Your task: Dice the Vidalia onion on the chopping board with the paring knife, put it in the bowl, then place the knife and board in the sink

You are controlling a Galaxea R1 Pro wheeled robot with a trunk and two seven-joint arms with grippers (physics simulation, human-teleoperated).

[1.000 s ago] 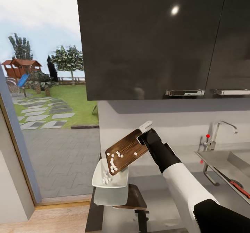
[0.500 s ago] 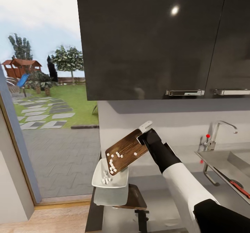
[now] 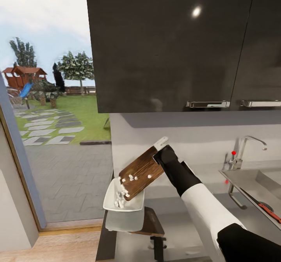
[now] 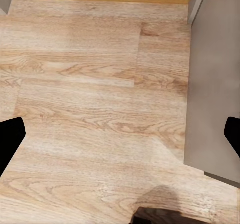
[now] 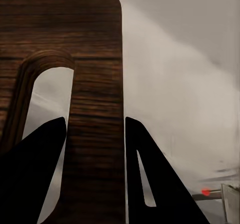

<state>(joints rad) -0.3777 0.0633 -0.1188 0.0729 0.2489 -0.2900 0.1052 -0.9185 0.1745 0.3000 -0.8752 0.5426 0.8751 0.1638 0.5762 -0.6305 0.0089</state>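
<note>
Diced onion being tipped from the board into the bowl; knife already in the sink, board not yet.

With the bowl [image 3: 124, 199] taken as landmark: it is seen at the left end of the countertop [image 3: 183, 230], and a small heap of white onion pieces [image 3: 119, 202] is already gathered inside it. Directly above and overlapping its far rim, the chopping board [image 3: 141, 173] is held tilted down toward it, clamped at its upper end by the right gripper [image 3: 159, 155]; a few pieces are seen on the board. Well to the right of the bowl, the paring knife [image 3: 268, 210] lies in the sink [image 3: 270, 176]. The dicing is judged done and the transfer nearly done. The left gripper [image 4: 120, 134], spread wide and empty, hangs over wooden floor [image 4: 85, 98].
</note>
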